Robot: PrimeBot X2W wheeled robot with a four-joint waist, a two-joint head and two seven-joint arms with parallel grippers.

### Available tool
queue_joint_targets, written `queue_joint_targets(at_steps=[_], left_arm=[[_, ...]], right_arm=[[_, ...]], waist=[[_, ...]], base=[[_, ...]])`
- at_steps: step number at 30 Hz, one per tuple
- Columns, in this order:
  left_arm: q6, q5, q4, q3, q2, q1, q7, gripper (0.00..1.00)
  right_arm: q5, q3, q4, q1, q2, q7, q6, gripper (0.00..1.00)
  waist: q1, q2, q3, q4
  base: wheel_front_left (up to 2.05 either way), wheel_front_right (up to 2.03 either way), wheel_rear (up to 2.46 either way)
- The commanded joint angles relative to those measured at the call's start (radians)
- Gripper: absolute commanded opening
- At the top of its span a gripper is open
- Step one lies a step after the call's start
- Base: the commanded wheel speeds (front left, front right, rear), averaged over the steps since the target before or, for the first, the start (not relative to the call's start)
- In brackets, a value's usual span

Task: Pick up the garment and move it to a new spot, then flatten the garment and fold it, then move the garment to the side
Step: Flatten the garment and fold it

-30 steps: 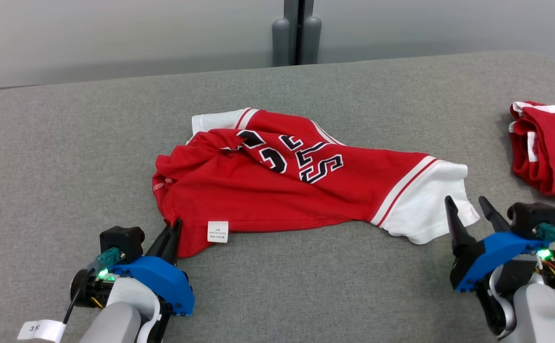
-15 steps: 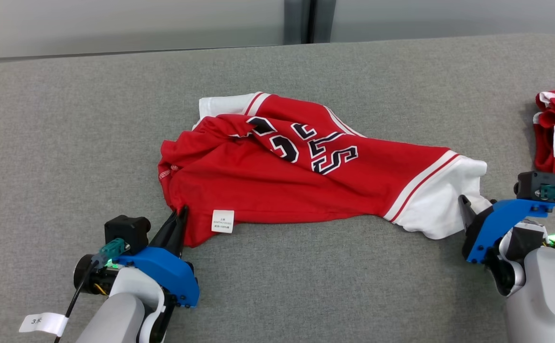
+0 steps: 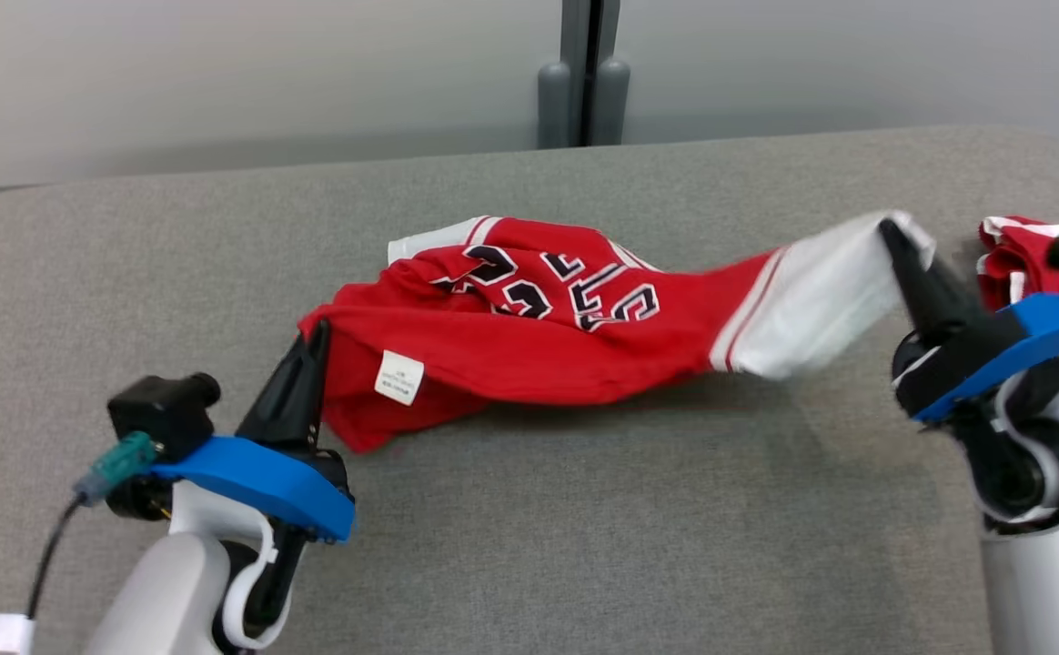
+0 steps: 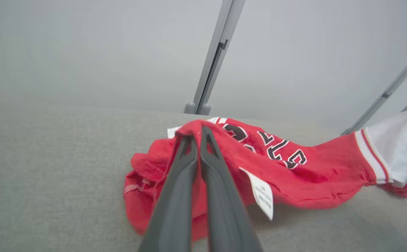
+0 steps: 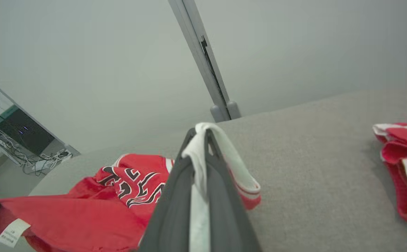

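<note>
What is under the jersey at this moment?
Under the jersey's raised white end, held in the right gripper, bare grey table and shadow show. The red middle sags low and covers the surface beneath it.

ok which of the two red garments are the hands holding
The middle jersey with black lettering: the left hand pinches its red edge and the right hand its white end. The other red garment lies bunched at the right of the table.

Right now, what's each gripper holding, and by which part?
Both hold the red jersey: left gripper pinches its red edge beside the white label; right gripper pinches its white end.
</note>
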Motion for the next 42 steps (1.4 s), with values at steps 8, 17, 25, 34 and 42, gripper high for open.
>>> queue_joint_targets(at_steps=[8, 17, 25, 34, 42], left_arm=[[-0.03, -0.158, -0.258, 0.099, 0.1, -0.089, 0.175, 0.0], [0.021, -0.251, -0.371, 0.183, 0.18, -0.285, 0.352, 0.0], [0.05, -0.199, -0.254, 0.228, 0.227, -0.497, 0.351, 0.0], [0.046, -0.065, -0.06, 0.259, 0.278, -0.84, 0.203, 0.0], [-0.012, 0.001, 0.034, 0.231, 0.267, -0.921, 0.031, 0.0]], right_arm=[[0.089, -0.025, -0.34, -0.113, -0.012, 0.136, 0.001, 0.0], [0.117, -0.098, -0.294, -0.354, 0.01, 0.206, 0.001, 0.0], [0.048, -0.114, -0.049, -0.589, 0.028, 0.097, 0.001, 0.0], [0.093, -0.064, 0.196, -0.972, 0.034, -0.26, 0.001, 0.0], [0.171, 0.093, 0.245, -1.0, -0.001, -0.477, 0.001, 0.0]], waist=[[0.0, 0.0, -0.043, -0.028], [0.0, 0.0, 0.005, -0.034], [0.0, 0.0, 0.166, -0.063], [0.0, 0.0, 0.339, -0.107], [0.0, 0.0, 0.378, -0.114]], base=[[0.0, 0.0, 0.0], [0.0, 0.0, 0.0], [0.0, 0.0, 0.0], [0.0, 0.0, 0.0], [0.0, 0.0, 0.0]])
